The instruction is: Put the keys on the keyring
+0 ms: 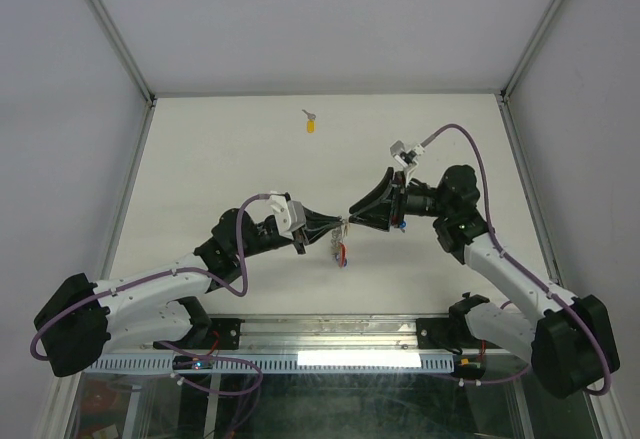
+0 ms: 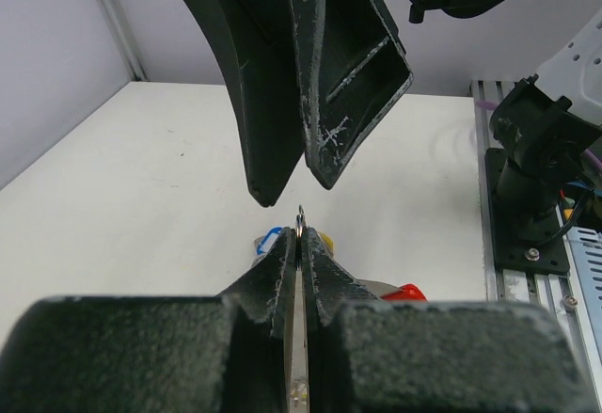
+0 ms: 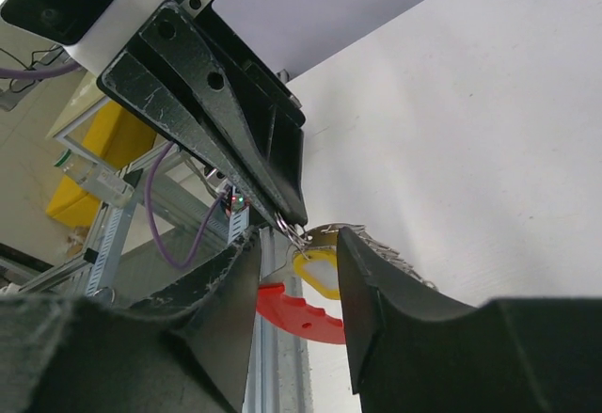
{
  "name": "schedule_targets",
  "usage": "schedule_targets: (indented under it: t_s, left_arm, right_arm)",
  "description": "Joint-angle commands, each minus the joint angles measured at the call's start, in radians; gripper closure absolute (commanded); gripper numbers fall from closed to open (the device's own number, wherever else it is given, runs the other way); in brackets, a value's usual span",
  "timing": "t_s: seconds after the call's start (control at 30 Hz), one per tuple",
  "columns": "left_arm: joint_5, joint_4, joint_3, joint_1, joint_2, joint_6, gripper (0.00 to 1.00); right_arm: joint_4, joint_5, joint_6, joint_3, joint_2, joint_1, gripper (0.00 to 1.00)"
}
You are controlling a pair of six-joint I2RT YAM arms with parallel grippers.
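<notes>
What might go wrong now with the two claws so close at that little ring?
1. The left gripper pinches only a thin wire of the keyring; a nudge from the right gripper might tug it free.
2. The right gripper's open jaws straddle the yellow tag, so closing may catch that instead of the wire.

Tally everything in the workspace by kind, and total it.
tools: 2 (left tool, right tool)
keyring: 1, pinched in the left tool; keys on it too small to count
loose keys: 2, yellow tag, far side of the table, and blue tag, on the table by the right tool
total: 5
</notes>
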Motion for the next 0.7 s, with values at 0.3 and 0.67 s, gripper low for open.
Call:
schedule_targets:
  t_s: [0.3,0.67]
  left_arm:
    - [0.039,0.079,0.057,0.007,-0.007,-0.012,1.00]
    - [0.038,0.075,0.059,0.008,-0.005,-0.012,1.00]
  right_arm:
    - [0.086,-0.081,0.023,-0.007,0.034,0.011,0.62]
    - [0.136,-0.092,0.051,-0.004,0.043,0.035,0.79]
